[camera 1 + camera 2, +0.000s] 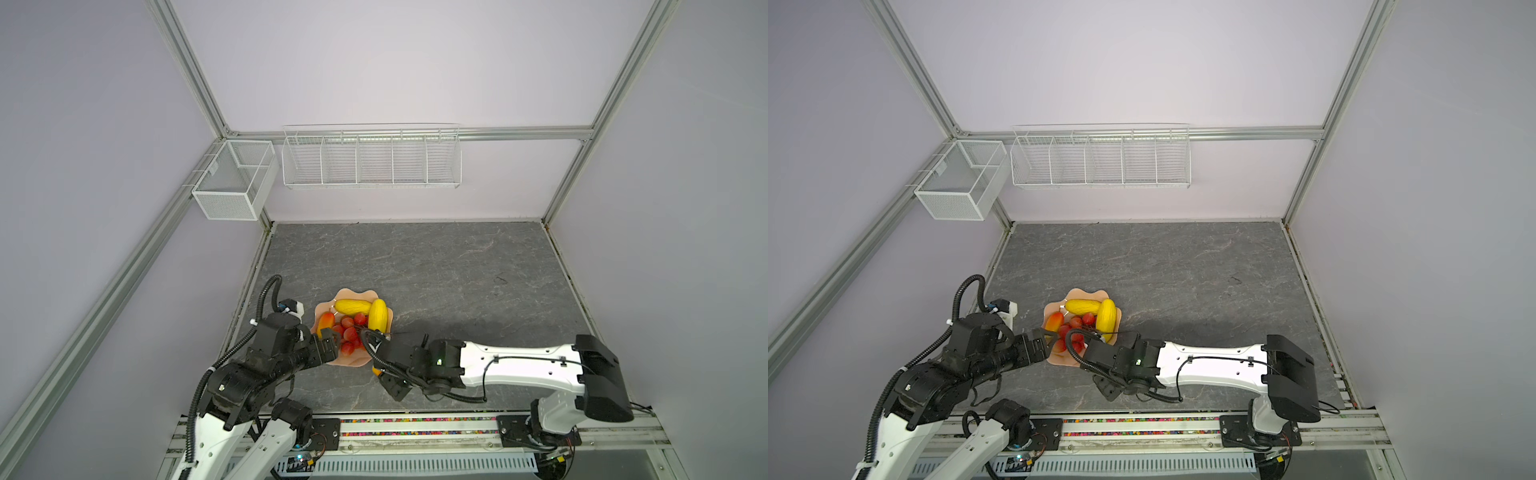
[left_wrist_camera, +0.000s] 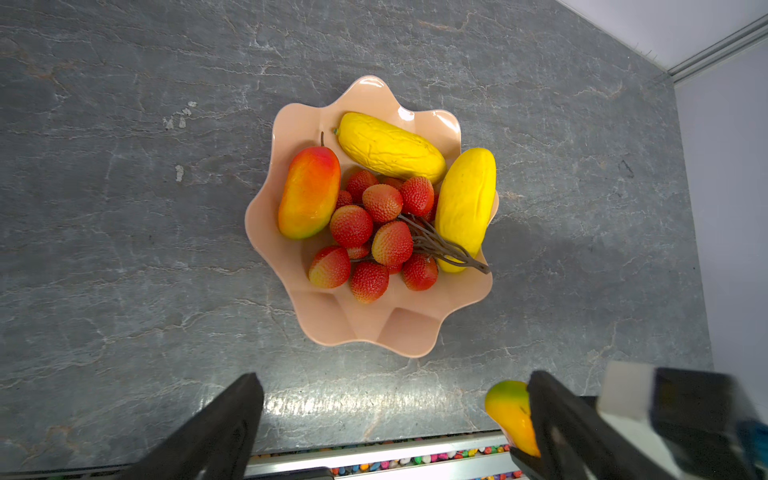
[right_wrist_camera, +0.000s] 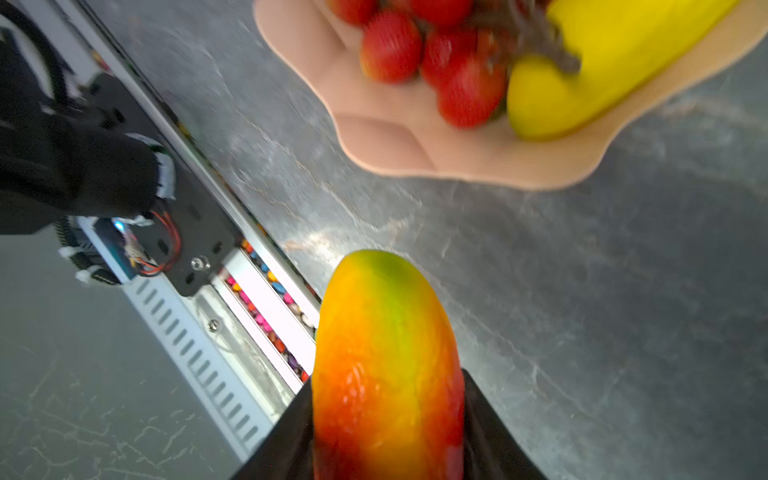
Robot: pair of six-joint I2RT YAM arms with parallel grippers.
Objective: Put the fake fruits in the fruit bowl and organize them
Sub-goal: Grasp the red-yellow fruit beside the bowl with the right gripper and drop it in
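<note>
The peach fruit bowl [image 1: 348,360] [image 2: 374,324] sits on the grey table near its front left. It holds two yellow ribbed fruits [image 2: 390,147] [image 2: 465,208], one mango-shaped fruit [image 2: 309,193] and the bunch of red lychees [image 2: 374,232]; both top views show them too. My right gripper [image 3: 386,388] is shut on a second mango-shaped fruit [image 3: 386,332], held above the table just beside the bowl's near rim [image 3: 395,141]. My left gripper [image 2: 395,399] [image 1: 332,344] hangs open and empty over the bowl's near-left edge.
White wire baskets [image 1: 371,160] [image 1: 235,178] hang on the back wall. A metal rail with coloured beads [image 1: 415,420] runs along the table's front edge. The two arms come close together in front of the bowl.
</note>
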